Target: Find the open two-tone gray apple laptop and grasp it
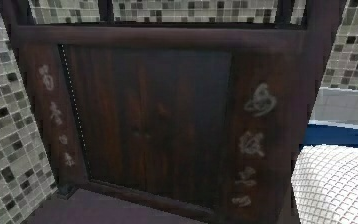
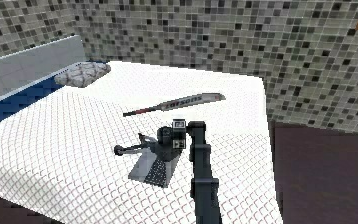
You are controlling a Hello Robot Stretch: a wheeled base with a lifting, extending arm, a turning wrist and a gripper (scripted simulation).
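Observation:
On the white quilted bed (image 2: 77, 150) lies a small flat thing in light and dark grey (image 2: 153, 170), which could be the open laptop. The dark arm (image 2: 202, 175) rises from the arm side view's bottom edge. Its gripper (image 2: 135, 146) stands at or over that grey thing, thin fingers pointing toward the view's left. I cannot tell whether the gripper holds anything or touches the grey thing.
A long grey-and-red bat-like thing (image 2: 177, 102) lies farther out on the bed, and a pillow (image 2: 87, 72) sits at its far left corner. Mosaic tile walls (image 2: 287, 50) ring the room. In the forward view a dark wooden panel (image 1: 152, 110) with pale characters stands close ahead.

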